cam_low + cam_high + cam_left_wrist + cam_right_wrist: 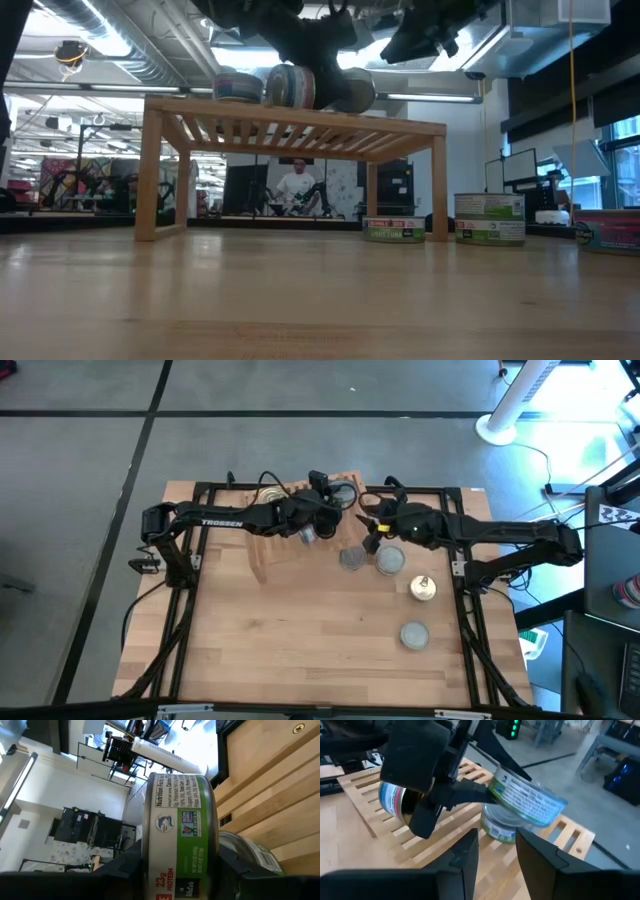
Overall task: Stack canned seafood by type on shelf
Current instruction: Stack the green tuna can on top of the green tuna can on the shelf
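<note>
The high view looks straight down on the whole table [300,630]. The low view sits at table height, level, facing the shelf [290,125] and the room behind. Both wrist views look closely along their fingers at that shelf, shared by all views.

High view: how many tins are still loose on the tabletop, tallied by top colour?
Silver-grey tins: 3
Gold tin: 1
Total: 4
</note>
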Available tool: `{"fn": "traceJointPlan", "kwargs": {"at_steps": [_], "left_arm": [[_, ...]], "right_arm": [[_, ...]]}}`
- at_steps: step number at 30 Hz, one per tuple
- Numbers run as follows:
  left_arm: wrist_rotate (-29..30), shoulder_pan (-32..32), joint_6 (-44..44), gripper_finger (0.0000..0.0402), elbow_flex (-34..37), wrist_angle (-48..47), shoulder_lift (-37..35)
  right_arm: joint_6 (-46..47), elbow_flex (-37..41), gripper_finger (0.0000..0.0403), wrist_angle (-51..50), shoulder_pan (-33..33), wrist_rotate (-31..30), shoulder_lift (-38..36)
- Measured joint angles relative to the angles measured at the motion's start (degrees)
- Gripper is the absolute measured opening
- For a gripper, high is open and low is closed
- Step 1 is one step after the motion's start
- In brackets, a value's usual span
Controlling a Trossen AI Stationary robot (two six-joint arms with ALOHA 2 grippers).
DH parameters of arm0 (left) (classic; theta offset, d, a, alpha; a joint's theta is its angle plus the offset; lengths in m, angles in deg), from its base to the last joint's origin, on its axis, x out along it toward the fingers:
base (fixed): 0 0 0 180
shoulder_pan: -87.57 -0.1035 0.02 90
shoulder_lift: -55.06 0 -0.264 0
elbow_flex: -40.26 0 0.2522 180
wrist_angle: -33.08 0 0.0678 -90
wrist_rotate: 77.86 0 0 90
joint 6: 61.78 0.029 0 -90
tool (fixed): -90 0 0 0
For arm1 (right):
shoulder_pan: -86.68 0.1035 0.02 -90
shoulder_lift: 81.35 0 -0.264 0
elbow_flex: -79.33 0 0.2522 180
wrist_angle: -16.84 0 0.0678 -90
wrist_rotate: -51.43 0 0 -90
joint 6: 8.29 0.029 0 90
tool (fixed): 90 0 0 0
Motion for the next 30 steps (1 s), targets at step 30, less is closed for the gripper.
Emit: {"fn": "traceJointPlan", "kwargs": {"at_steps": [30], "left_arm": [[3.97,2.24,9.16,0.0147,-0.09,-0.01,-0.44]], "right_arm": [[-8.60,-0.07,0.0131,9.75,-8.48,2.09,5.34]]}}
